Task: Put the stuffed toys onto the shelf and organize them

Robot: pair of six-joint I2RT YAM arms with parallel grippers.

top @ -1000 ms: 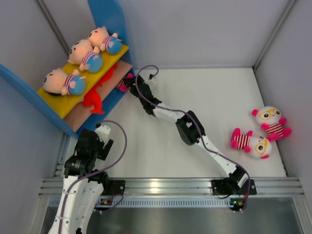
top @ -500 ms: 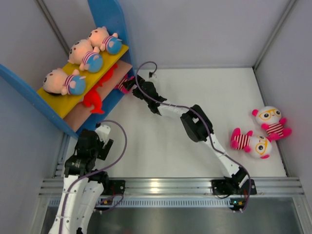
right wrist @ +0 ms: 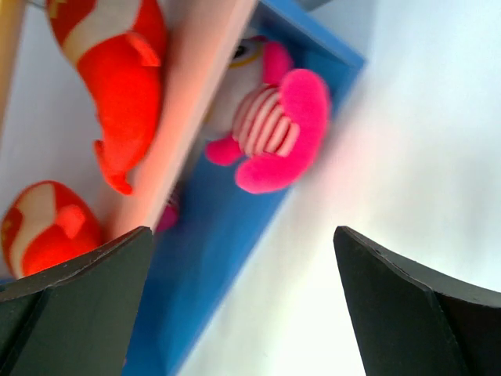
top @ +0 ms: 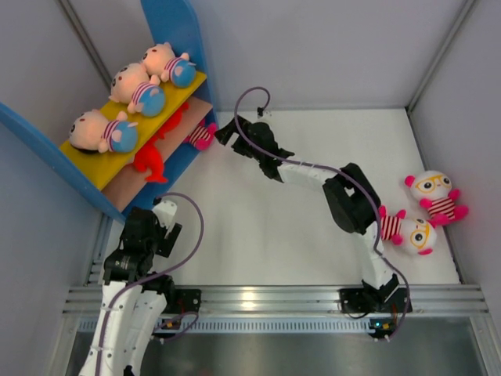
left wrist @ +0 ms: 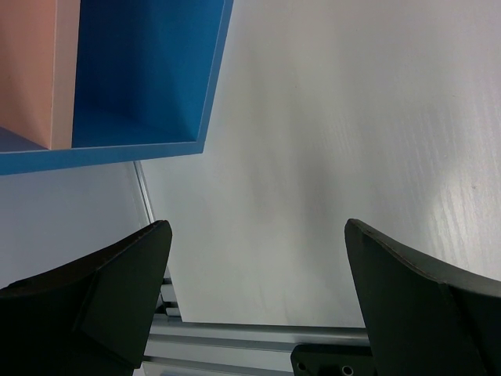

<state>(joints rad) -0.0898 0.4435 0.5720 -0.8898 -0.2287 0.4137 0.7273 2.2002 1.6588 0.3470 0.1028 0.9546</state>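
Observation:
The shelf stands at the back left with blue sides, a yellow upper board and a tan lower board. Three peach dolls lie on the yellow board. Red creatures lie on the lower board, also in the right wrist view. An owl sits at the shelf's bottom right end, its pink striped body showing in the right wrist view. Two more owls lie at the right of the table. My right gripper is open and empty just right of the shelved owl. My left gripper is open and empty.
Grey walls enclose the white table on the back and sides. An aluminium rail runs along the near edge. The shelf's blue bottom corner shows above my left gripper.
My right gripper has let go of the owl at the shelf's lower end and drawn back to the right, away from the shelf. The left arm has not moved.

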